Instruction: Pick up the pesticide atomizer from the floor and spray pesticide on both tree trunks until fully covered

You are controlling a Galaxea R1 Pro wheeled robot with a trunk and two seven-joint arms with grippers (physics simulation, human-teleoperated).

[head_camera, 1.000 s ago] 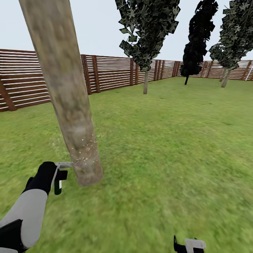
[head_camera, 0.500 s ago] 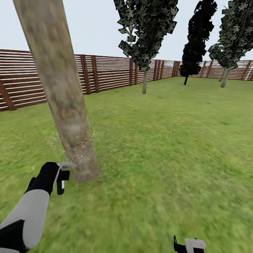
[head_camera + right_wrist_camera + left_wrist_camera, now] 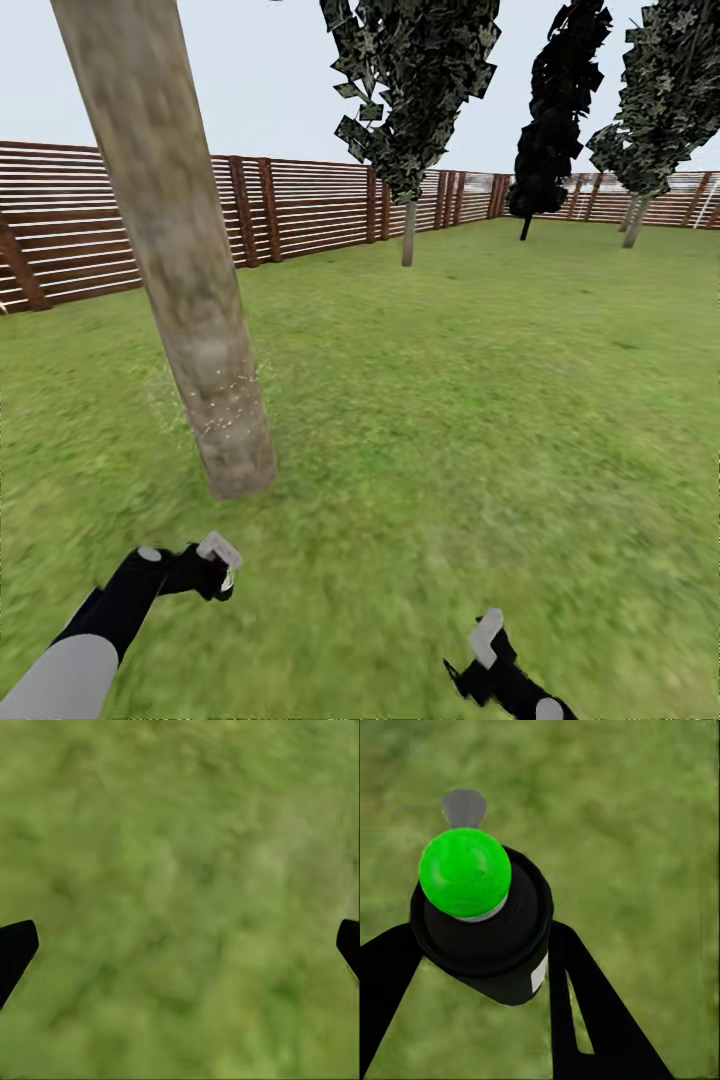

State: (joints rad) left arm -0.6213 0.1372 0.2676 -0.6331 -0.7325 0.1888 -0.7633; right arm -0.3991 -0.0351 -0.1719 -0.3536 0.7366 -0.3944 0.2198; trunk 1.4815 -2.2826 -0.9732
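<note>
A thick pale grey-brown tree trunk [image 3: 190,300] leans up from the grass at the left of the head view, with fine pale specks in a band low on its bark. My left gripper [image 3: 215,570] hangs over the lawn below and in front of the trunk's base, apart from it. It is shut on the pesticide atomizer [image 3: 484,922], a small dark bottle that shows a bright green round top in the left wrist view. My right gripper [image 3: 490,640] is low at the right, open, with its fingertips [image 3: 15,949] wide apart over bare grass.
Green lawn [image 3: 480,400] stretches ahead and to the right. A brown slatted wooden fence [image 3: 300,205] rings the back. Three dark-leaved, thin-trunked trees [image 3: 410,120] stand far off along the fence.
My left gripper has dropped down and pulled back from the trunk, still holding the atomizer. My right gripper has risen further into view. The head view has shifted slightly.
</note>
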